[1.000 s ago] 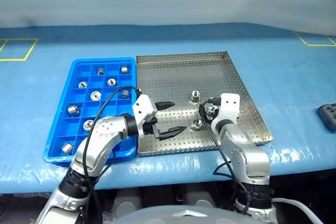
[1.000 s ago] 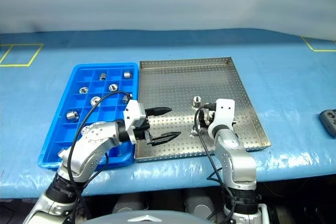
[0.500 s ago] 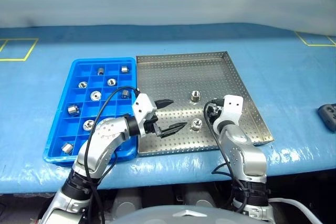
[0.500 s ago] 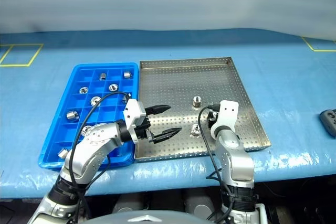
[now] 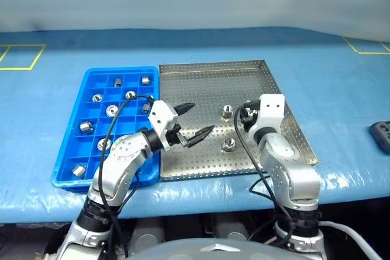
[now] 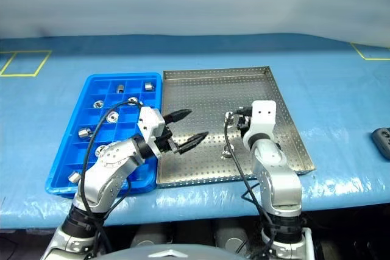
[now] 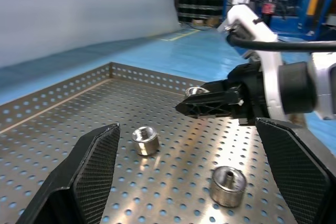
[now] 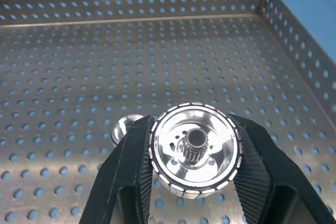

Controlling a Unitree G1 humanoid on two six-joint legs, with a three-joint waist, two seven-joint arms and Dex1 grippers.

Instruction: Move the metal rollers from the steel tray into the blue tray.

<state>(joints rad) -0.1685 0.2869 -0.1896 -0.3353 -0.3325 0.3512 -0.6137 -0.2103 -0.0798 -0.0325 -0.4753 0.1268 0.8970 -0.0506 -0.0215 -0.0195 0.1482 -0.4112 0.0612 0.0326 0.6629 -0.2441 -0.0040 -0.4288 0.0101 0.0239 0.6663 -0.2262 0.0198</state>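
So my right gripper [image 8: 191,192] is sitting with its jaws clamped on one of the metal rollers [image 8: 195,149], holding it up off the floor of the steel tray [image 5: 201,86], over the tray's right half. My left gripper [image 5: 194,120] is hanging over the tray's left edge with jaws spread wide and nothing in them. Two more rollers are lying loose on the perforated floor near the middle, and the blue tray [image 5: 68,162], butted against the steel tray's left edge, is already carrying several in its compartments.
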